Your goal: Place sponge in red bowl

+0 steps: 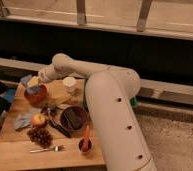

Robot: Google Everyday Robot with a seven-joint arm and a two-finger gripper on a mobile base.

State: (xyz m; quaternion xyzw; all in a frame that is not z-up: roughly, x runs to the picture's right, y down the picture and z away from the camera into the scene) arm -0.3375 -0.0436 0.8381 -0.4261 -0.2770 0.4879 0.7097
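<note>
The red bowl (36, 96) stands at the back left of the wooden table (15, 155). The blue-grey shape over the bowl's mouth is part of my gripper (34, 83). The gripper hangs over the bowl at the end of the white arm, which reaches in from the right. Whether the gripper still touches the sponge cannot be made out.
A white cup (69, 83) stands right of the red bowl. In front are a maroon bowl (73, 118) holding a dark block, an apple (38, 120), grapes (40, 136), a fork (47, 148), a grey-blue cloth (21, 120) and a small cup (84, 144) with a red utensil.
</note>
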